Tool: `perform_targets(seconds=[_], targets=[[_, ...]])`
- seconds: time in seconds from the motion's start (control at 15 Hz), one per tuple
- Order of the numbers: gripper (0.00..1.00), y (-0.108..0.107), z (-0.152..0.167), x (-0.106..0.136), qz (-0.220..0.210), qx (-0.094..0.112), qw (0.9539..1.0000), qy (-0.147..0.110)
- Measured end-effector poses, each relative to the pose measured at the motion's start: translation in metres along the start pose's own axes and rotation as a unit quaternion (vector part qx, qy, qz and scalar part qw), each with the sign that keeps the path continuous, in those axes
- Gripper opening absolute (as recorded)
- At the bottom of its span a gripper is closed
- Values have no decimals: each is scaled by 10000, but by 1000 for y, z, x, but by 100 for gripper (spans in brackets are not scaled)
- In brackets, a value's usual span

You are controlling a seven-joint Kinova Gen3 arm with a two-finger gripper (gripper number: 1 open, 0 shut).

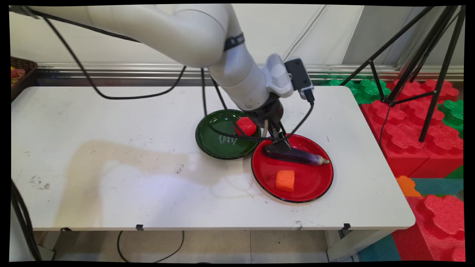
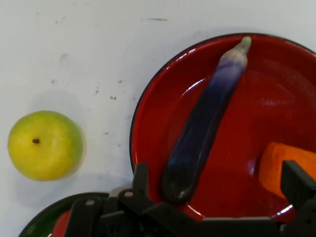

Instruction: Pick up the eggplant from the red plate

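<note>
Eggplant (image 2: 200, 133) lay below my spread claw (image 2: 217, 185) fingers, ungripped.
It rested on the red plate (image 2: 276, 98); orange block (image 2: 279, 165) right, yellow-green fruit (image 2: 45, 144) left.

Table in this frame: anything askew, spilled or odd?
Nothing spilled or tipped. My arm's tan shadow falls on the white table left of the green plate. The eggplant and orange block lie inside the red plate.
</note>
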Motion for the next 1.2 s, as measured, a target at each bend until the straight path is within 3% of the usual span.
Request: perform_targets(seconds=[0.73, 1.2], targets=[[100, -15, 77, 12, 242, -154, 9988, -400], [100, -22, 115, 9, 503, -378, 9966, -533]])
